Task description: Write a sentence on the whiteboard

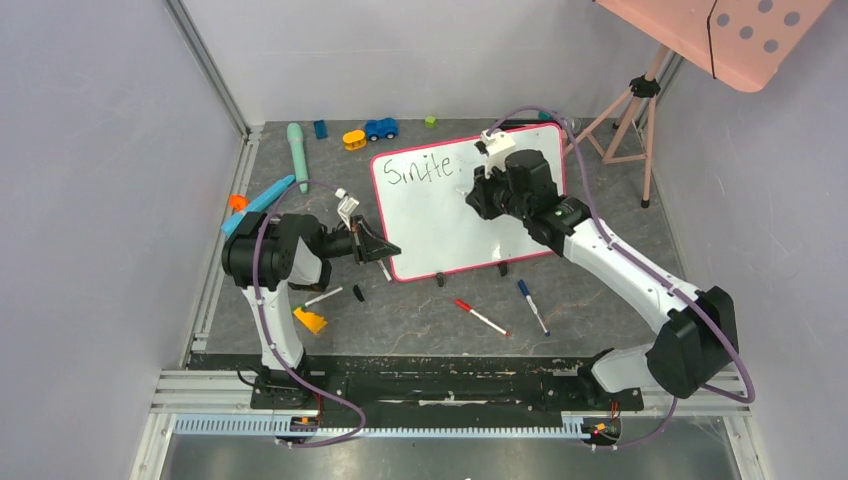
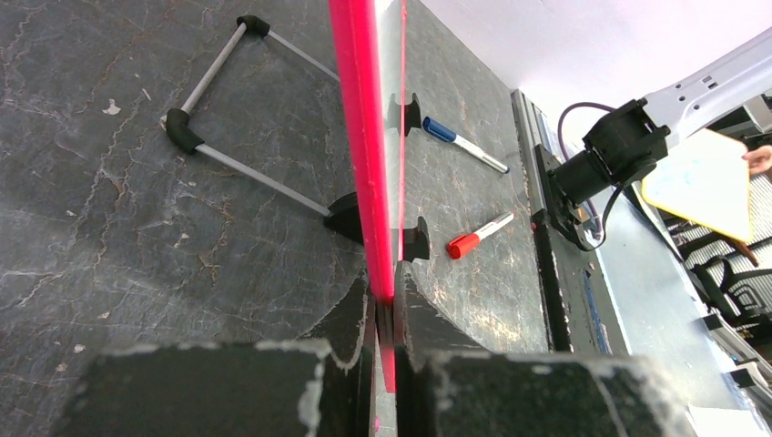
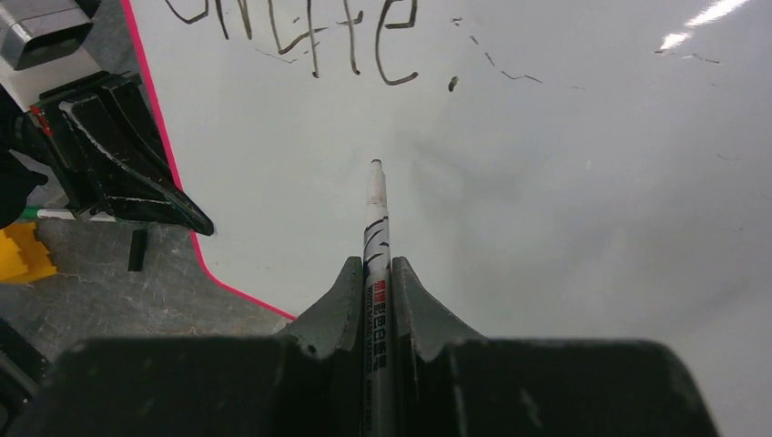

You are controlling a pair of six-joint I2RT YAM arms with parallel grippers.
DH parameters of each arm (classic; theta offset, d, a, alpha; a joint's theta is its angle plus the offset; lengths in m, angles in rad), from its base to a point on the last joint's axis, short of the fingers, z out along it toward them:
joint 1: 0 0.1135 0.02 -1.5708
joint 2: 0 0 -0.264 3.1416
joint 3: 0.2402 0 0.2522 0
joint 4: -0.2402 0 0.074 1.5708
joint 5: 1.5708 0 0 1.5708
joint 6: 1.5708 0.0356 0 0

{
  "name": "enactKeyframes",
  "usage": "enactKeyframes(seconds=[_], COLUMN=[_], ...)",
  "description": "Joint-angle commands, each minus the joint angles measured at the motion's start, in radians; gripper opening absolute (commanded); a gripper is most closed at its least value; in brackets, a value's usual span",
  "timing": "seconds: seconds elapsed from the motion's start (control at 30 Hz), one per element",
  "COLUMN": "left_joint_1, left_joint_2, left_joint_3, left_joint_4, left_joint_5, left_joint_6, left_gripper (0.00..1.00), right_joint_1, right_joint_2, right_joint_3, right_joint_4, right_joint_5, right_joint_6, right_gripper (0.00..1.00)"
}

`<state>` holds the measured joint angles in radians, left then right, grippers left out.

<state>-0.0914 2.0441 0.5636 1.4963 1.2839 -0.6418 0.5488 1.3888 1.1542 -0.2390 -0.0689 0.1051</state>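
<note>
Top external view: the whiteboard (image 1: 440,225) stands mid-worktop (image 1: 400,335), with the sentence (image 1: 424,168) a single black word at its far left corner. The left pincer (image 1: 383,250) is clamped on the board's near left frame edge. The right pincer (image 3: 375,278) grips a white marker (image 3: 374,205), its tip pointing at bare board below the writing.

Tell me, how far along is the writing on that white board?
Done: one black handwritten word, roughly "Smite.", along the top of the glossy white board with a pink-red frame. In hand: the left gripper is shut on the board's frame, and the right gripper is shut on a white marker pen aimed at bare board below the word. Left: the rest of the sentence; most of the board is blank.
</note>
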Motion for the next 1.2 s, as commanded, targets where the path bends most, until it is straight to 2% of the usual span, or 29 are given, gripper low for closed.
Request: enactKeyframes(seconds=[0.0, 0.57, 0.97, 1.17], left_joint_1=[-0.010, -0.010, -0.010, -0.010], left_joint_2=[0.016, 0.031, 0.029, 0.031], left_joint_3=[0.007, 0.022, 0.021, 0.023], left_joint_4=[0.060, 0.061, 0.061, 0.061], left_joint_5=[0.048, 0.069, 0.072, 0.074], left_joint_6=[0.121, 0.115, 0.116, 0.113], left_gripper=[0.03, 0.08, 0.11, 0.12], right_joint_1=[0.042, 0.135, 0.157, 0.157], right_joint_2=[-0.037, -0.010, 0.076, 0.114], right_joint_3=[0.000, -0.016, 0.071, 0.118], right_joint_4=[0.054, 0.102, 0.107, 0.088], right_joint_5=[0.044, 0.114, 0.093, 0.153], right_joint_6=[0.007, 0.003, -0.023, -0.022], right_gripper=[0.00, 0.00, 0.00, 0.00])
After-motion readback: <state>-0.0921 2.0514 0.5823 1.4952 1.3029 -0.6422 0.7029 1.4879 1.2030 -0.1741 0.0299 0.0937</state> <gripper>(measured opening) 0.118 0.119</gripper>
